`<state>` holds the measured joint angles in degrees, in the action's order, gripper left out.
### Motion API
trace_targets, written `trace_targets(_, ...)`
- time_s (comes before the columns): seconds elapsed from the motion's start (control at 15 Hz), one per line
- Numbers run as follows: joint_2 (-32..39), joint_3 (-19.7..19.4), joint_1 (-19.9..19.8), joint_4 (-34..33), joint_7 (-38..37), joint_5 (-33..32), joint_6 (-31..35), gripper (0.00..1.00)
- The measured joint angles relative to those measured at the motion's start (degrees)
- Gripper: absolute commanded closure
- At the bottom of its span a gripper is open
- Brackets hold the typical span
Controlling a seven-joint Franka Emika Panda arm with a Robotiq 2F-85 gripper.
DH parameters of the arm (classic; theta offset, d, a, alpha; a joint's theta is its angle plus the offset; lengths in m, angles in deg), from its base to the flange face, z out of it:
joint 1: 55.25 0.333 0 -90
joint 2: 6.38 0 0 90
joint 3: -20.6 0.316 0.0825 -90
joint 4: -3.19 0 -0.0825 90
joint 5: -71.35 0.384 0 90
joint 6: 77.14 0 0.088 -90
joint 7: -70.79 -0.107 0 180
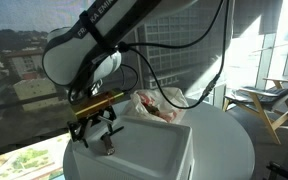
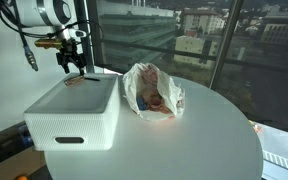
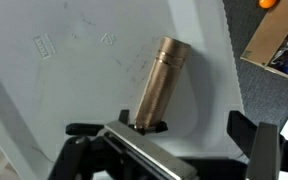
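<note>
A bronze metal cylinder [image 3: 160, 82] lies on the top of a white box [image 3: 74, 70]. My gripper [image 3: 169, 135] hangs just above the box with its two black fingers spread wide. The near end of the cylinder sits between them, closer to the left finger, and neither finger presses on it. In both exterior views the gripper [image 1: 94, 130] [image 2: 72, 64] is over one end of the box [image 1: 159, 150] [image 2: 74, 115], with the small brown cylinder [image 1: 107, 146] [image 2: 73, 80] right under it.
The box stands on a round white table [image 1: 229, 140] [image 2: 199, 140]. A crumpled clear plastic bag [image 1: 156, 104] [image 2: 152, 90] with reddish contents lies on the table next to the box. Large windows lie behind. A chair [image 1: 269, 100] stands beyond the table.
</note>
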<state>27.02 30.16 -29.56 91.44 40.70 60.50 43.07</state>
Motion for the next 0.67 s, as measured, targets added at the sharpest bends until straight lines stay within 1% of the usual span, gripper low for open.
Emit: trace_targets(0.67, 0.50, -1.73, -0.23, 0.58, -2.61, 1.76, 1.68, 0.00)
